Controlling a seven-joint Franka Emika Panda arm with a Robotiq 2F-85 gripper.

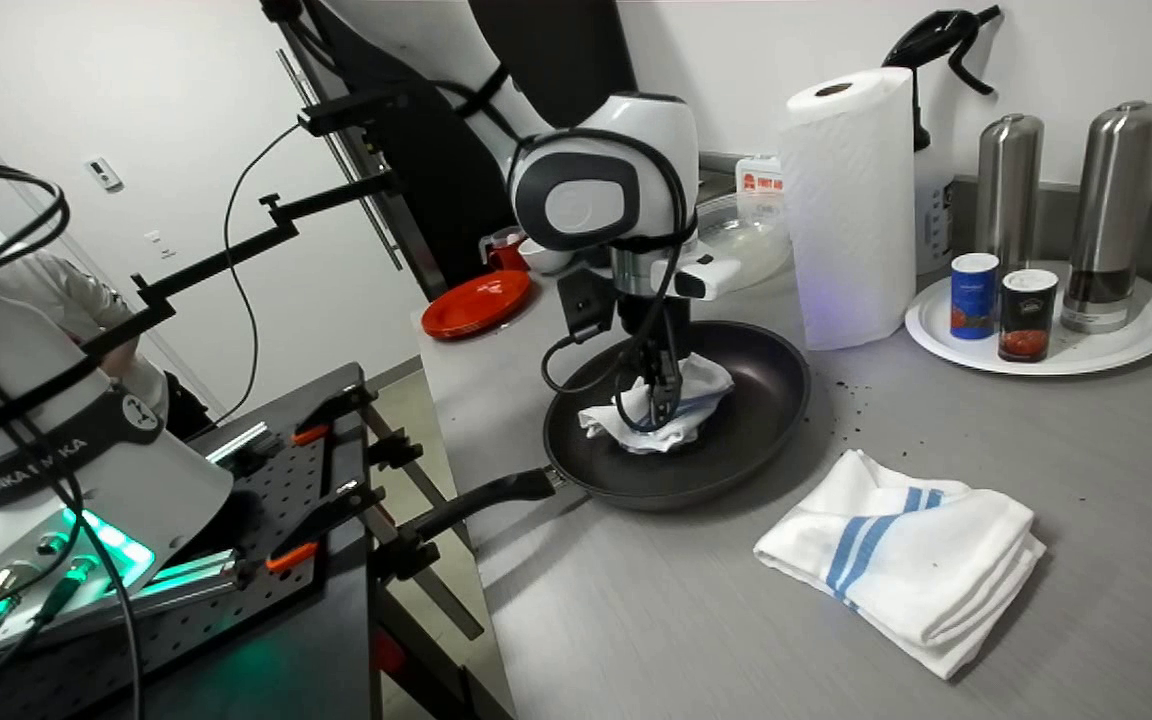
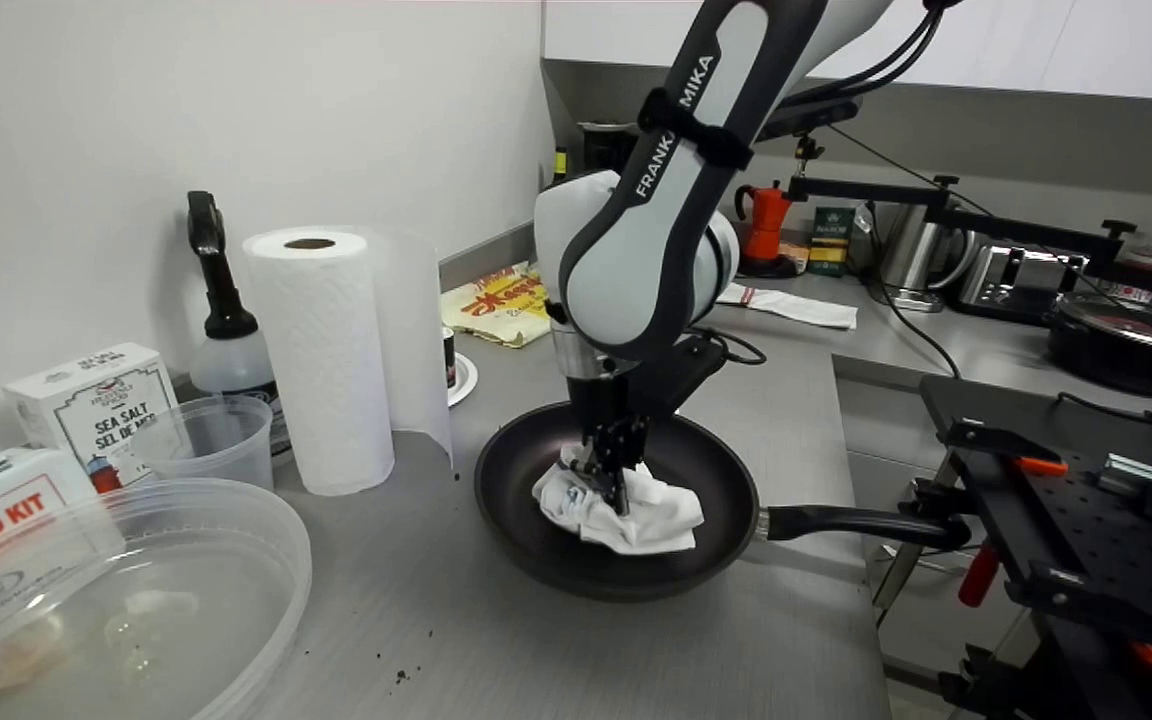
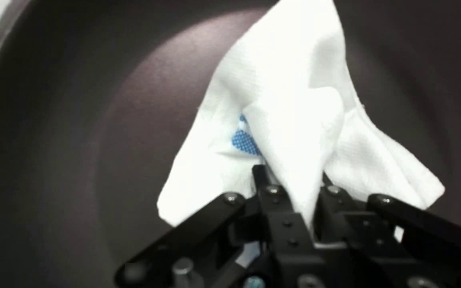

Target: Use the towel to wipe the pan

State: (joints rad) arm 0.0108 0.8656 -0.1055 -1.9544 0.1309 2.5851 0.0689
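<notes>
In an exterior view, left to right: note handle (image 1: pixel 494 492) jutting past edge of counter (image 1: pixel 636 600); expect swivel under hard sideways push, so make short, level strokes; next, note claw (image 1: pixel 664 402) clamped on bunched fold of towel (image 1: pixel 704 378), inside pan (image 1: pixel 746 430), with loose corners spread over pan floor; press lightly, with fabric between claw and pan; wipe from centre outward in overlapping arcs, then up curved wall; farther right, note second folded towel (image 1: pixel 911 550) lying on counter near pan; leave alone as apparent spare, not needed here.
</notes>
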